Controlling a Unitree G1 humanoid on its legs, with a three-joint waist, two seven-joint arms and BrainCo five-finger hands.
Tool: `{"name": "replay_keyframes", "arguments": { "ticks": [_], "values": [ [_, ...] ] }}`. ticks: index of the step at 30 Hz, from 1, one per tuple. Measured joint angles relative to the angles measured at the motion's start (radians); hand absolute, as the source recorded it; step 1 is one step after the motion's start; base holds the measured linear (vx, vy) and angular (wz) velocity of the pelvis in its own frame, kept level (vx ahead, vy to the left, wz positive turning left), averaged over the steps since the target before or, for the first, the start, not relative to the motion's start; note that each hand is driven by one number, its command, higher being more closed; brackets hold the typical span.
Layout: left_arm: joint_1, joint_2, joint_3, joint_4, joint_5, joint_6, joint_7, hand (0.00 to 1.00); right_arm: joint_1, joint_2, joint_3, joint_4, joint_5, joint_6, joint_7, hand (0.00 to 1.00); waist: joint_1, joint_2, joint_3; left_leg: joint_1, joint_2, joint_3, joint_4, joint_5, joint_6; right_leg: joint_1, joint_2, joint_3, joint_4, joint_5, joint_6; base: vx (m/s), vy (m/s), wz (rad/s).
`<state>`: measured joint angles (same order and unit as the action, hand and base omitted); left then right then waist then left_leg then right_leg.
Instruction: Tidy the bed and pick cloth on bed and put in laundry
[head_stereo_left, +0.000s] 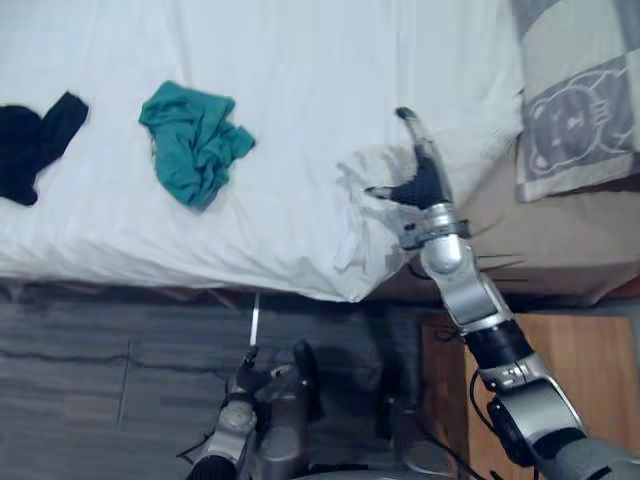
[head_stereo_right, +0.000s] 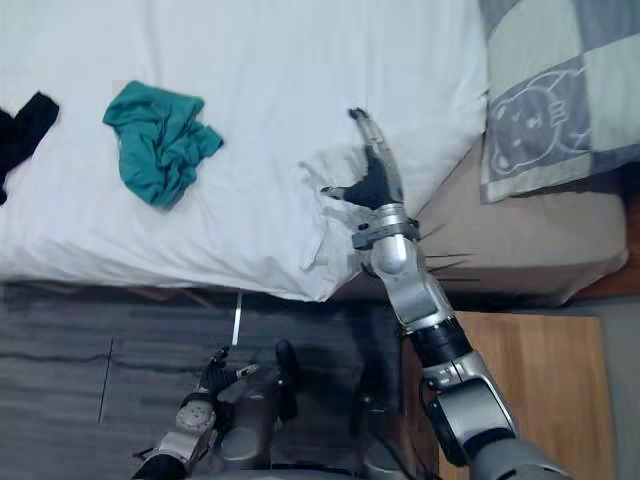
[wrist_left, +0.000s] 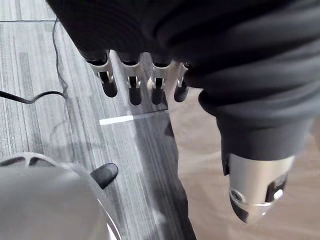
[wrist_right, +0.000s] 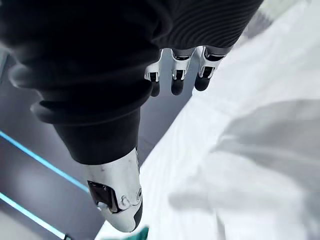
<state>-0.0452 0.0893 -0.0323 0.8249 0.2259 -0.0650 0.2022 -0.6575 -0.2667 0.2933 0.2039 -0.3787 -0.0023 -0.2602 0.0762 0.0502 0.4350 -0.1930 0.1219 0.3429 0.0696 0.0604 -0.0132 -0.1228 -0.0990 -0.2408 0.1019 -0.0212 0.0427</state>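
A crumpled teal cloth (head_stereo_left: 195, 145) lies on the white bed sheet (head_stereo_left: 300, 70), left of centre. A black cloth (head_stereo_left: 30, 145) rests at the bed's far left. My right hand (head_stereo_left: 420, 178) hovers over the rumpled corner of the sheet (head_stereo_left: 360, 230) near the bed's front edge, well to the right of the teal cloth. It is open, fingers (wrist_right: 177, 75) straight and thumb (wrist_right: 117, 195) spread, holding nothing. My left hand (head_stereo_left: 245, 372) hangs low over the grey floor in front of the bed, open and empty, with relaxed fingers (wrist_left: 132, 82).
A grey checked pillow with a cat print (head_stereo_left: 580, 100) lies at the bed's right end on a tan under-sheet (head_stereo_left: 560, 240). A wooden surface (head_stereo_left: 590, 370) sits below it at the lower right. Grey floor (head_stereo_left: 100, 370) runs along the bed's front edge.
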Motion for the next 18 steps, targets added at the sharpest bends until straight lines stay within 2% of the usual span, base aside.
{"name": "replay_keyframes", "arguments": {
  "ticks": [1,2,7,12,15,18],
  "values": [
    [-0.002,0.001,-0.001,0.0,0.0,0.0,0.003,0.0,-0.008,0.005,0.01,0.019,0.0,0.0,0.006,0.0,0.002,0.001,0.0,-0.011,0.0,-0.003,0.0,0.003,0.0,-0.01,0.0,-0.001,0.002,0.0,0.0,-0.06,0.01,0.18],
    [-0.011,0.003,-0.006,0.003,-0.001,0.0,0.014,0.0,-0.018,0.013,0.034,0.062,-0.004,0.0,0.011,1.0,0.018,0.007,0.004,-0.028,0.0,-0.01,0.0,0.011,0.001,-0.028,0.001,-0.004,0.008,0.001,0.0,-0.07,0.017,0.1],
    [-0.032,0.004,-0.009,0.021,-0.022,0.001,0.038,0.0,-0.053,0.043,0.05,0.199,-0.026,0.001,0.017,1.0,0.039,0.022,0.012,-0.062,0.0,-0.025,0.003,0.022,0.002,-0.071,-0.002,-0.007,0.044,-0.002,-0.001,-0.05,0.022,0.07],
    [-0.065,0.012,-0.017,0.07,-0.036,0.012,0.051,0.0,-0.141,0.01,0.053,0.332,-0.047,0.001,0.017,1.0,0.046,0.029,0.016,-0.076,-0.001,-0.046,0.0,0.037,0.004,-0.103,-0.01,-0.015,0.104,-0.03,-0.004,-0.04,0.004,0.1],
    [-0.065,0.013,-0.017,0.072,-0.037,0.014,0.061,0.0,-0.136,0.001,-0.017,0.334,-0.055,0.006,0.015,1.0,0.046,0.028,0.016,-0.071,-0.001,-0.06,-0.008,0.049,0.0,-0.105,-0.009,-0.024,0.126,-0.041,-0.011,-0.01,-0.013,0.11],
    [-0.063,0.015,-0.016,0.066,-0.036,0.017,0.06,0.0,-0.053,-0.027,-0.104,0.275,-0.055,0.011,-0.001,1.0,0.044,0.018,0.031,-0.005,-0.002,-0.067,-0.077,0.081,-0.004,-0.063,-0.008,-0.033,0.125,-0.048,-0.012,-0.01,-0.017,0.09]
  ]
}}
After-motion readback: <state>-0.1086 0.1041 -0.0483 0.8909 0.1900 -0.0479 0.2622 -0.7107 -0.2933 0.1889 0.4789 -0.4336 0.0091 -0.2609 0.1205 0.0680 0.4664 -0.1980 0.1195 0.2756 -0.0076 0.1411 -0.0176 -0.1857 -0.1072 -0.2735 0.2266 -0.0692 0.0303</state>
